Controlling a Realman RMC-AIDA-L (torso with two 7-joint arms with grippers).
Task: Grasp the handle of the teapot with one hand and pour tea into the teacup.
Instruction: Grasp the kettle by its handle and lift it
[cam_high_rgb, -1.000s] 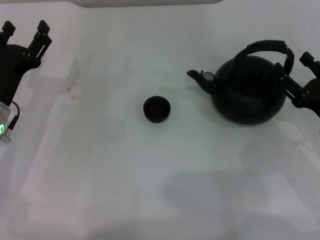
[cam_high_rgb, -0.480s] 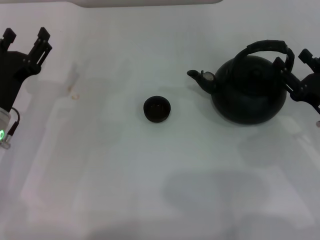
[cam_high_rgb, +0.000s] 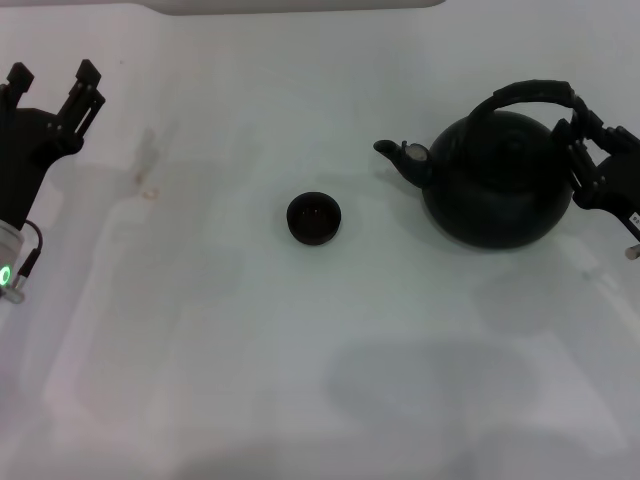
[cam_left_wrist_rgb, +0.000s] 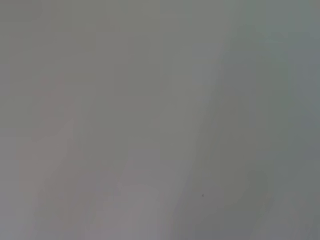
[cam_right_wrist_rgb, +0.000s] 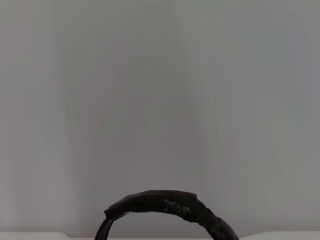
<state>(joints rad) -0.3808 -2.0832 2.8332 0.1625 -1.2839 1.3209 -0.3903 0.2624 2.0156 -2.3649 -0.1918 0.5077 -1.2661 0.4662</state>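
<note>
Teapot (cam_high_rgb: 495, 180) standing upright on the right half of the tabletop (cam_high_rgb: 300, 360), spout toward the middle, not lifted or tilted. Handle (cam_high_rgb: 535, 95) arched over the top, seen also in the right wrist view (cam_right_wrist_rgb: 165, 207) as a ribbed black curve at the frame's edge. Right pincer (cam_high_rgb: 600, 160) just beside the handle's right foot, at the pot's shoulder; whether closed on the handle or merely alongside, impossible to tell. So, by judgement, early in the task: approach to the handle under way, firm grasp unconfirmed, lift and pour all left to do. Teacup (cam_high_rgb: 314, 218) well apart to the left of the spout, near the tabletop's centre, upright, its inside dark with a faint reddish glint; no stream of tea visible. Nothing between spout and cup to block a pour. Left pincer (cam_high_rgb: 52, 78) parked far off at the left edge, fingers spread wide, holding nothing.
</note>
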